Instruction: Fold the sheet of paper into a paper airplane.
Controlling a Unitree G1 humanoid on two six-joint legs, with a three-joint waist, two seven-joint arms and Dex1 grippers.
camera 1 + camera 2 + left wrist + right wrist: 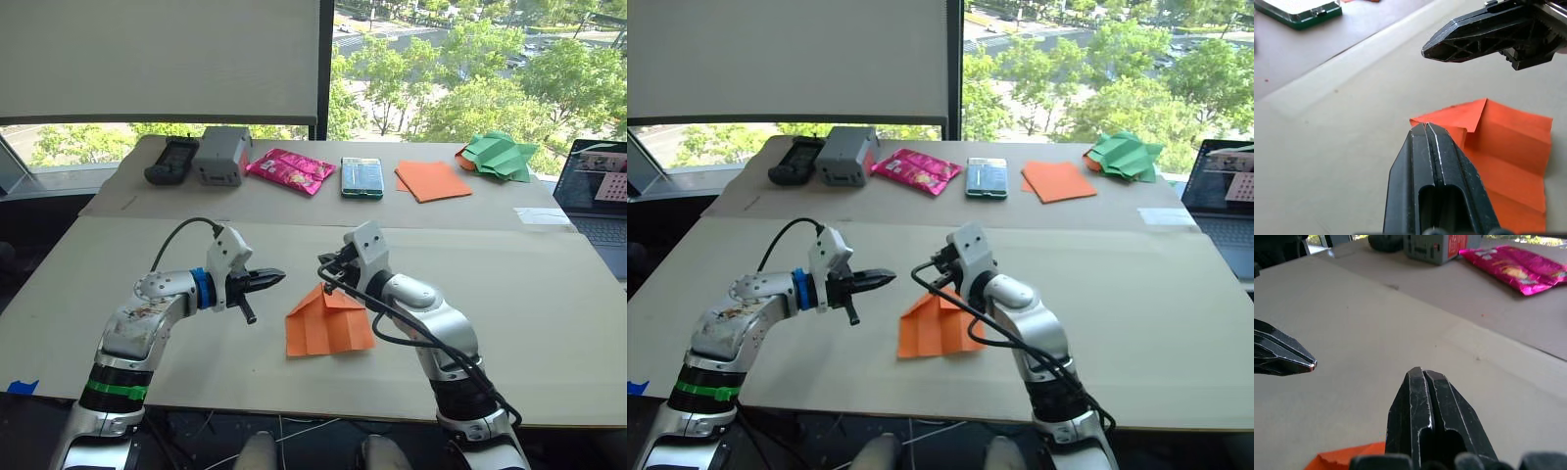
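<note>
- The sheet of paper (328, 323) lies on the table (549, 323) near its front edge, partly folded: triangular flaps meet at a peak pointing toward 12 o'clock, with lengthwise creases below it.
- The left gripper (266, 281) hovers at about 10 o'clock from the sheet, its fingers pressed together on nothing, tips aimed at the other arm.
- The right gripper (327, 270) hangs just above the sheet's peak, fingers likewise closed and empty (the wrist view shows them meeting along their length).
- The two sets of fingertips face each other, near but apart, over the sheet's far-left corner.
- My judgement: the folding is early; no narrow wedge or fin exists yet.
- Risk: with nothing pinning the thin sheet, a push from one closed tip would likely slide it across the smooth table rather than crease it.
- Risk: the raised flaps may spring open if pressed off-centre, skewing the centre crease.
- Risk: the tips are close enough that a converging move could knock them together.
- The flat orange stack (433, 180) and green shapes (501, 155) sit far off at 1 o'clock.
</note>
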